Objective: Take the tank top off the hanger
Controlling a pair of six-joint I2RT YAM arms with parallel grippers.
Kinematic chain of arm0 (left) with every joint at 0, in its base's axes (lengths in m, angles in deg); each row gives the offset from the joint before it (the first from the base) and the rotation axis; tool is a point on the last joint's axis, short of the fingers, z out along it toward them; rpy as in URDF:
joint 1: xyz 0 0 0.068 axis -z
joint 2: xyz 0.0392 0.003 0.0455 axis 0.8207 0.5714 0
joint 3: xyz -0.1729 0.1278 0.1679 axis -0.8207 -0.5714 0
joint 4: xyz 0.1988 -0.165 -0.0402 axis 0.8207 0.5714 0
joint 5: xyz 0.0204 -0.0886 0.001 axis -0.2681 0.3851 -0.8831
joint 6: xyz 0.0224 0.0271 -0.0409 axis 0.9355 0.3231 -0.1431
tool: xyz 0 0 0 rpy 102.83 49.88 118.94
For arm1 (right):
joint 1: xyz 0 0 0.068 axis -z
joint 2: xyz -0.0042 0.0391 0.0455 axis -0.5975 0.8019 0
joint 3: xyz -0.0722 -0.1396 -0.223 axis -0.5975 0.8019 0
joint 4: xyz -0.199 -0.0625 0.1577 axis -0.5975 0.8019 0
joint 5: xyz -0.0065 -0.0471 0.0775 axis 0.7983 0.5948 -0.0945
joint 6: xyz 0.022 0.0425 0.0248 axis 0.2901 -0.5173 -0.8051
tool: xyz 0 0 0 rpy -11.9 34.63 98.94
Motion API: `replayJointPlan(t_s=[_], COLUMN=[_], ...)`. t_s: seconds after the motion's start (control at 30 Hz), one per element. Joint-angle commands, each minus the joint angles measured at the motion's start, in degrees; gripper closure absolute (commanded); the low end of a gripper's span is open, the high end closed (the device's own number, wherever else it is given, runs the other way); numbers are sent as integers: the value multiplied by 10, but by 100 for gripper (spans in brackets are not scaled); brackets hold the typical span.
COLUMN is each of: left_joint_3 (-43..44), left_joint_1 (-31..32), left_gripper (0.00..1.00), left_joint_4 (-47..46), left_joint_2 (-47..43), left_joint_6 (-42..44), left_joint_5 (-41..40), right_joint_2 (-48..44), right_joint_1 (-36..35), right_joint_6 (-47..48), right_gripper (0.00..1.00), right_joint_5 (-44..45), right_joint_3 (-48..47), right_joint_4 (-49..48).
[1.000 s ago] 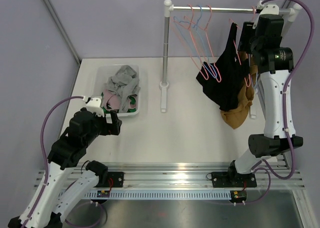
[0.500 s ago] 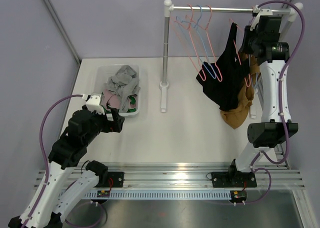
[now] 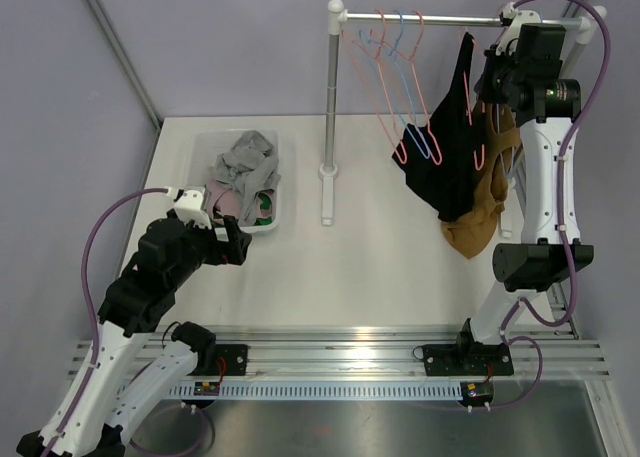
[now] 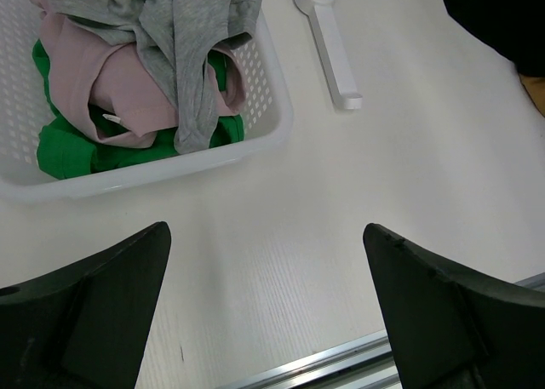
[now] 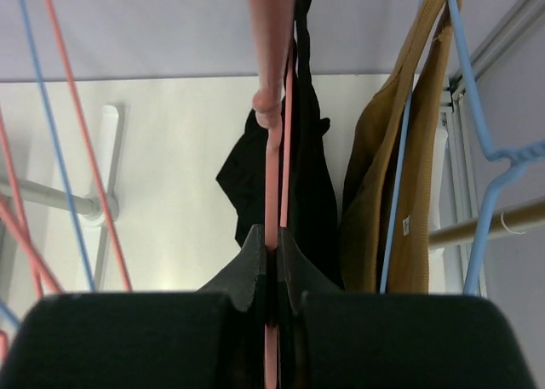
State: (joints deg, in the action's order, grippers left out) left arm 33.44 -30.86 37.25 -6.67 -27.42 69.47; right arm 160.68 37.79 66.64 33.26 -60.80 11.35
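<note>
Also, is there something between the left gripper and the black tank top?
Yes. The rack foot lies on the table across that line, with its post rising from it. The left gripper is open, low by the basket; the tank top hangs beyond, on the hanger the right gripper grips.

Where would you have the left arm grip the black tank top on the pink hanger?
Probably its lower hem, from the white rack post side: the black tank top hangs loose there, the right pincer clamps the pink wire hanger, and a brown garment crowds the other side.
</note>
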Motion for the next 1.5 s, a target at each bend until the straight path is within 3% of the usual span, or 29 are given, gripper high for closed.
replayJointPlan(t_s=[0.0, 0.23, 0.6, 0.8, 1.07, 1.13, 1.33, 1.43, 1.47], left_joint_3=[-4, 4, 95, 165, 320, 348, 419, 431, 430], left_joint_1=[2, 1, 29, 158, 432, 464, 469, 469, 469], left_gripper=[1, 1, 1, 1, 1, 1, 2, 9, 15], left_joint_4=[-29, -27, -44, -100, -214, -234, -282, -282, -282], left_joint_2=[3, -14, 29, 105, 293, 350, 469, 499, 510], left_joint_6=[-2, 0, -55, -87, 21, 46, 50, 51, 52], left_joint_5=[16, -5, 8, -63, -226, -227, -175, -176, -181], right_joint_2=[-47, -98, -332, -423, -541, -556, -593, -603, -607], right_joint_1=[-8, -39, -56, -57, -97, -121, -150, -156, -160], right_joint_6=[-14, -38, -115, -121, -140, -136, -126, -126, -126], right_gripper=[100, 100, 100, 100, 100, 100, 100, 100, 100], right_joint_5=[-26, -17, -46, -87, -112, -118, -198, -230, -244], right_joint_3=[-54, -48, 179, 246, 353, 384, 395, 391, 390], right_joint_4=[-11, 35, 110, 225, 272, 275, 272, 267, 264])
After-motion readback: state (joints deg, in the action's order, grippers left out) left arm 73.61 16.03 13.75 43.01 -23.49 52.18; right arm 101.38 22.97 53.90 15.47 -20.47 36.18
